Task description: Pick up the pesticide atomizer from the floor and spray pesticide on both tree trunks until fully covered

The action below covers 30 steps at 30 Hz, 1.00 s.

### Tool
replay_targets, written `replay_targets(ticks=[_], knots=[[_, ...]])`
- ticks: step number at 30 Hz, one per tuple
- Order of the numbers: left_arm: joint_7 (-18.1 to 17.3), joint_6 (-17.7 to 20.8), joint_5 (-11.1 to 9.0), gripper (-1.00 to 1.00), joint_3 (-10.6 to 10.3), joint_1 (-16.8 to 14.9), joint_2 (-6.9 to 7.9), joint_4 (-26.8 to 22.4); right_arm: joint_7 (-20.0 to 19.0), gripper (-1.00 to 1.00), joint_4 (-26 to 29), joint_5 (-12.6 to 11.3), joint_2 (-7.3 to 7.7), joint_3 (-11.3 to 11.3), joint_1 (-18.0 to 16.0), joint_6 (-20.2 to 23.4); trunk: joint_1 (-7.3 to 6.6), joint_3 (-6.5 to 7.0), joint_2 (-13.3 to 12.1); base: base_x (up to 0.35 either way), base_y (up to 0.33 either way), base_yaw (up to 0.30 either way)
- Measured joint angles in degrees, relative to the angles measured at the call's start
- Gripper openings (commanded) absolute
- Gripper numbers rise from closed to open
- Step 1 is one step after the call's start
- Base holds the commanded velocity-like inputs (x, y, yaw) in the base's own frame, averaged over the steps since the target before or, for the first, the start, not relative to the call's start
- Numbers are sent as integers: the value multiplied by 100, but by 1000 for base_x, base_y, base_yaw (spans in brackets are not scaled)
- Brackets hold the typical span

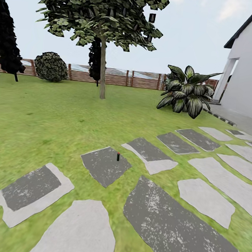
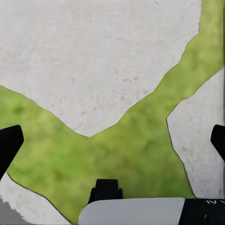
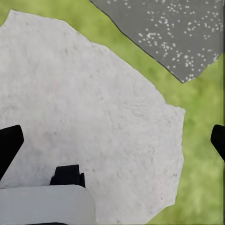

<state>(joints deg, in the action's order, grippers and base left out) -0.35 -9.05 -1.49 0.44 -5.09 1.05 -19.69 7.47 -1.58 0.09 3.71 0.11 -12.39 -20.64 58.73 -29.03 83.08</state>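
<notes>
pesticide atomizer [image 1: 118,156] upright on dark paving slab [image 1: 105,165], well ahead | trees [image 1: 103,68] beyond on lawn | left hand [image 2: 112,140], right hand [image 3: 112,140] both spread, empty | risk: small bottle tips if approach overshoots

A small dark atomizer [image 1: 118,156] stands upright on a grey paving slab [image 1: 105,165]; several trees rise beyond.
</notes>
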Motion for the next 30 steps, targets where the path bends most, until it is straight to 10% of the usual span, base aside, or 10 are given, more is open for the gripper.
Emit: replay_targets(ticks=[24,30], knots=[[-3,-40,-4,100,-21,-1,-7,-53,3,100,-7,0,0,7,0,-2,0,0,0,311,-46,0],[-12,-330,-20,100,-62,-1,-76,-1816,2,100,-2,0,-2,7,0,-2,0,1,0,185,-54,0]])
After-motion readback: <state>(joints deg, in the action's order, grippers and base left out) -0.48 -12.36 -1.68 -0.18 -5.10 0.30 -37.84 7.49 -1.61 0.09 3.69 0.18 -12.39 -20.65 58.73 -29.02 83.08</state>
